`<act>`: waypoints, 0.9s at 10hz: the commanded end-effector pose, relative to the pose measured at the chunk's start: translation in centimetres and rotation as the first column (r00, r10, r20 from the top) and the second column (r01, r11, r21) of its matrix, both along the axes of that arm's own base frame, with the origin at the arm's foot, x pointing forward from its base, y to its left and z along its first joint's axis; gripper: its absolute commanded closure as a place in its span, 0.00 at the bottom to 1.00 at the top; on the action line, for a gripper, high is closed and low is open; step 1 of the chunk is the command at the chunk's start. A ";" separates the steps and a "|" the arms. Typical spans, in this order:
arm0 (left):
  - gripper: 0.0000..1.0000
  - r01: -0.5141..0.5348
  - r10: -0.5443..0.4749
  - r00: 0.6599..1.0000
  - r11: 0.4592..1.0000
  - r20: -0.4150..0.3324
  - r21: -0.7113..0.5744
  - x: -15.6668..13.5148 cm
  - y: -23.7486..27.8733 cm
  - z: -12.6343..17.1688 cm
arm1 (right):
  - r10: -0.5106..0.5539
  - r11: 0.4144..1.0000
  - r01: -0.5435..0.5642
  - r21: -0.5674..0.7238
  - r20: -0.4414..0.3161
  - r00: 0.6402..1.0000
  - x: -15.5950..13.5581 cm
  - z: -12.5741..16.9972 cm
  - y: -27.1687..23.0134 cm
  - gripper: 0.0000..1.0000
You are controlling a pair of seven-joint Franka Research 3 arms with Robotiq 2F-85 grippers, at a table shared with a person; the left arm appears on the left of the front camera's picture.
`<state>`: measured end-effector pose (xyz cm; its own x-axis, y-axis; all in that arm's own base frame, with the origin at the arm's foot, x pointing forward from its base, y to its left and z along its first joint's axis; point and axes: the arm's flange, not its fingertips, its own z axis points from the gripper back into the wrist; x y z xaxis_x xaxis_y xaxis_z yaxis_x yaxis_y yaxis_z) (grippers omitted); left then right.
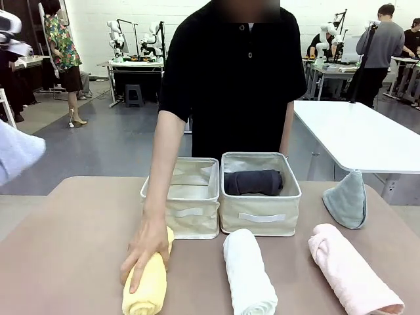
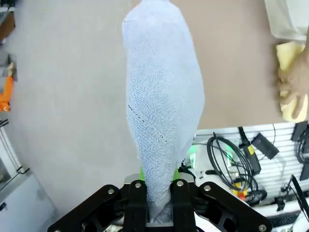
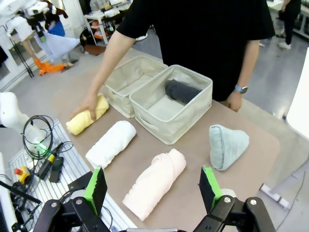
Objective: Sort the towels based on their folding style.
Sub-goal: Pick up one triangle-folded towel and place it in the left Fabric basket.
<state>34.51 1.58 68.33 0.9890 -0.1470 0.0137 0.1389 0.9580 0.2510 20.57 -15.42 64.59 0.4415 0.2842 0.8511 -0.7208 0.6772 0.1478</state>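
Blue cone: the lavender-blue cone-folded terry towel [image 2: 161,106] is clenched at its narrow end by the left jaws and hangs at the far left, near the worktop's left edge. The pinch is small, so I judge it could slip out, or loosen and lose its cone fold on the way over.
Yellow roll: the yellow rolled terry towel [image 1: 147,289] lies on the brown worktop [image 1: 65,262] in front of the left basket, with the person's hand [image 1: 147,252] resting on it. The forearm lies across the likely route to that basket (a bump is the main worry).
Left basket: the cream fabric basket [image 1: 187,213] holds no towel that I can see. I judge it is meant for cones.
Right basket: the second cream fabric basket [image 1: 262,220] holds the dark grey rolled towel [image 1: 252,182]. A cone dropped here would mix the styles.
White roll: the white rolled towel [image 1: 249,275] lies in front of the right basket.
Pink roll: the pink rolled towel [image 1: 354,275] lies to the right of the white one.
Green cone: the grey-green cone-folded towel [image 1: 346,200] stands at the right. A clumsy nudge could topple it.
Right jaws: spread wide and empty, above the near edge.
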 end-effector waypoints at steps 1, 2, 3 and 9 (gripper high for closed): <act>1.00 -0.042 0.044 0.995 0.999 0.090 -0.026 -1.3 2.0 -2.7 | 0.015 1.000 -0.015 0.010 0.008 1.000 0.1 0.1 0.1 0.00; 1.00 -0.059 0.063 0.994 0.997 0.090 -0.043 -1.0 2.2 -3.3 | 0.015 1.000 -0.015 0.010 0.008 1.000 0.1 0.1 0.1 0.00; 1.00 -0.091 0.096 0.992 0.994 0.083 -0.064 -0.4 1.9 -3.9 | 0.015 1.000 -0.015 0.010 0.008 1.000 0.1 0.1 0.1 0.00; 1.00 -0.038 0.040 0.997 0.999 0.062 -0.032 -1.6 2.5 -1.5 | 0.015 1.000 -0.015 0.010 0.008 1.000 0.1 0.1 0.1 0.00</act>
